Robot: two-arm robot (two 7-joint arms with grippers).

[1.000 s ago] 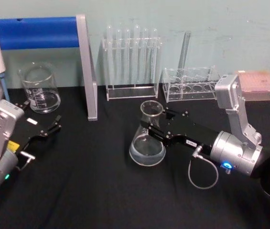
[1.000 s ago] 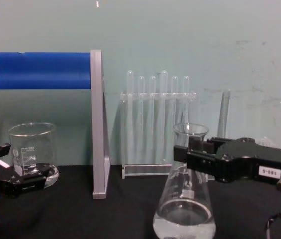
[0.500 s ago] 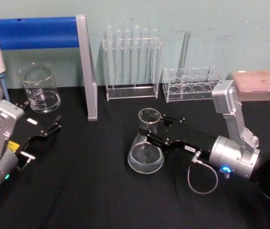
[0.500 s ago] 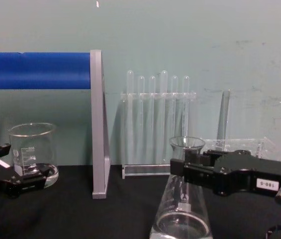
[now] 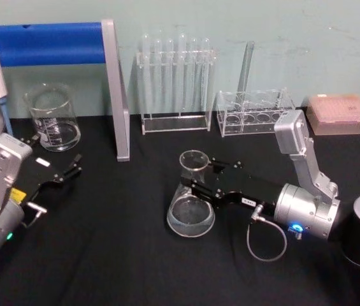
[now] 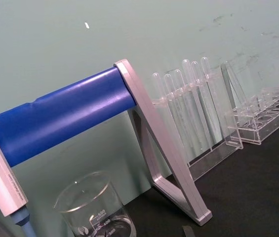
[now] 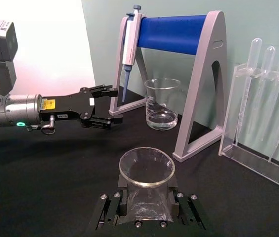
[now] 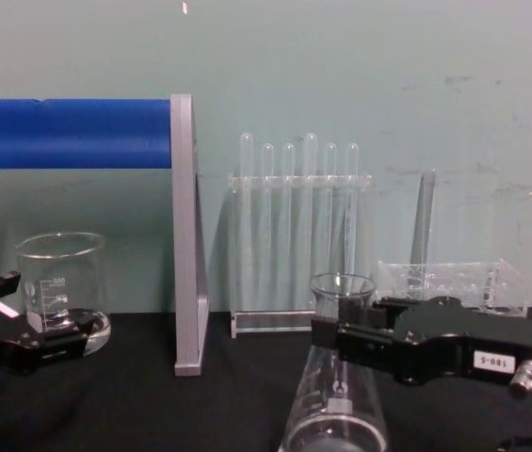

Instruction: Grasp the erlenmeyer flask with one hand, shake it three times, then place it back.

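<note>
My right gripper [image 5: 200, 185] is closed tight on the neck of the flask [image 5: 190, 215], one finger on each side of the glass just under the rim. The flask sits near the middle of the black table [image 5: 122, 255], at about 6 o'clock from the tall tube rack [image 5: 174, 121]. My left gripper [image 5: 70, 172] is idle with its fingers apart, at 9 o'clock from the flask and near the beaker [image 5: 53, 118]

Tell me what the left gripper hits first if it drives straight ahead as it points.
Probably the grey stand frame: the open left gripper points toward its foot. The beaker sits close beside that line, and depth is unclear.
</note>
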